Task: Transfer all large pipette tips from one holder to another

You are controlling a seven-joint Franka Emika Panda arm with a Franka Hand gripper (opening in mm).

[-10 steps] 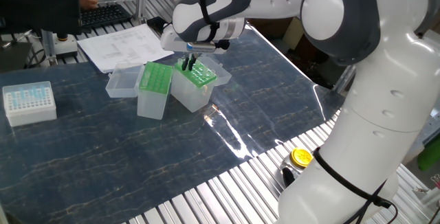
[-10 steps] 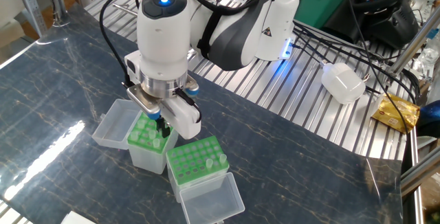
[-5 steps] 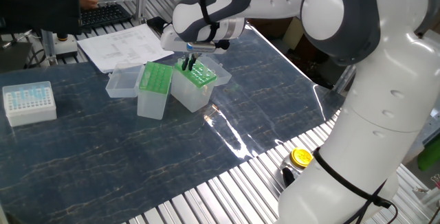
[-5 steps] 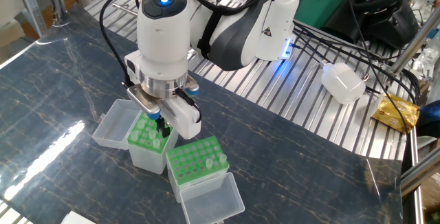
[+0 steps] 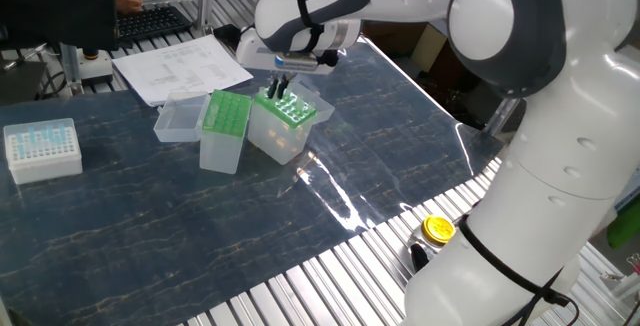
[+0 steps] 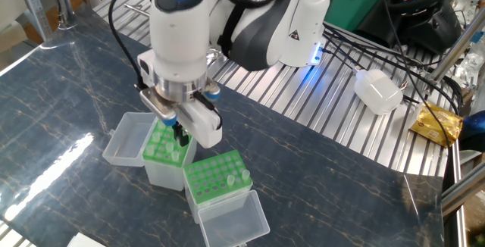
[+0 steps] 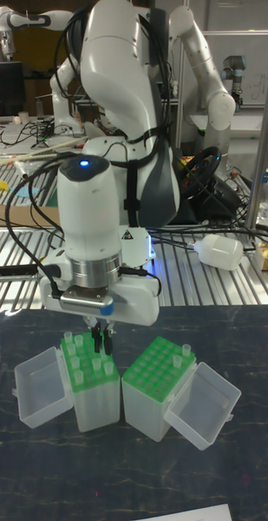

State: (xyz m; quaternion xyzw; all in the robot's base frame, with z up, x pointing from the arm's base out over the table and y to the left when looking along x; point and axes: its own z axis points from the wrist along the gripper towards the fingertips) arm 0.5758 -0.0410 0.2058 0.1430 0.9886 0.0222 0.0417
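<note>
My gripper (image 5: pixel 277 89) (image 6: pixel 180 135) (image 7: pixel 101 340) hangs just above the wider holder (image 5: pixel 298 114) (image 6: pixel 159 151) (image 7: pixel 83 360). Its fingers are close together, shut on a large pipette tip whose shaft they mostly hide. Several more large pipette tips (image 6: pixel 173 157) (image 7: pixel 94 365) stand in that holder's green grid. The narrower, taller holder (image 5: pixel 226 116) (image 6: pixel 212 177) (image 7: pixel 154 373) stands right beside it, with a tip (image 6: pixel 244 176) (image 7: pixel 183 350) at one corner of its rack.
Each holder's clear lid lies open on the mat (image 6: pixel 125 137) (image 6: pixel 233 218). A white box of pale-blue tips (image 5: pixel 42 148) sits at the far left, with papers (image 5: pixel 180 66) behind. A yellow cap (image 5: pixel 438 229) and a white bottle (image 6: pixel 377 92) rest on the metal slats.
The gripper has risen a little straight up from the wider holder's grid. The two holders have stayed where they were.
</note>
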